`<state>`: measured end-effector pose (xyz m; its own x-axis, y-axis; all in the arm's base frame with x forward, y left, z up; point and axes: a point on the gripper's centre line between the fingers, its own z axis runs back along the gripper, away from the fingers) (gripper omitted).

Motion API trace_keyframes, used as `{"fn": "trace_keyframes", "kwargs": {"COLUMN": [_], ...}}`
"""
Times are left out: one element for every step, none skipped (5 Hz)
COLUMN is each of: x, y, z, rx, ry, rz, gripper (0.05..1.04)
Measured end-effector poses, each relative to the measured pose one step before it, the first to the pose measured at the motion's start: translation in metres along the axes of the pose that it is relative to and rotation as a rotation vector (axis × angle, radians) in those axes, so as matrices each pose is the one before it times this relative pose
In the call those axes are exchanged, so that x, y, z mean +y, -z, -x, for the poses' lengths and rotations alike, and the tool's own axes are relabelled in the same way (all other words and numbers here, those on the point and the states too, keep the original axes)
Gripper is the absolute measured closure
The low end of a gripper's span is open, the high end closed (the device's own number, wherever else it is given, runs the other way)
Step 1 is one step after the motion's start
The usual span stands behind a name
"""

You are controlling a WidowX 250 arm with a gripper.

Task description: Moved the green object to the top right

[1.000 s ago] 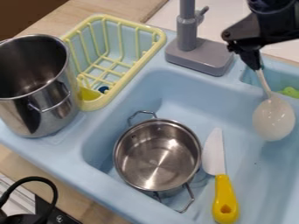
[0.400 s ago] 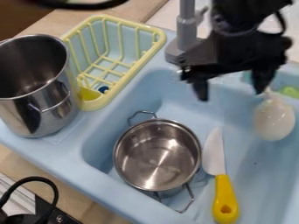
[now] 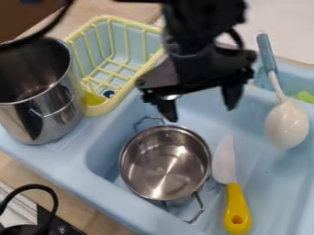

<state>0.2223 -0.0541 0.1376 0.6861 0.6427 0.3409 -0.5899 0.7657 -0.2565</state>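
Spoon [image 3: 286,120] with a blue-green handle is seen at the right of the blue toy sink [image 3: 101,195], its handle pointed to the far side and its white bowl nearer. Over the far part of the sink, the black gripper [image 3: 201,112] is held up with its two fingers spread wide and nothing between them. A small steel pot [image 3: 165,163] is set in the sink, with a yellow-handled knife [image 3: 232,186] just to its right. At the left, a tall steel pot [image 3: 43,108] is placed beside a yellow dish rack [image 3: 133,85].
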Motion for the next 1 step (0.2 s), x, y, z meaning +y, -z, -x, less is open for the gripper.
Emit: {"fn": "trace_keyframes", "kwargs": {"x": [0.02910], "y": [-0.00166], "z": [-0.00189], "rx": [-0.0362], "ry": [-0.1132], "rz": [-0.0664], "gripper": [0.087]}}
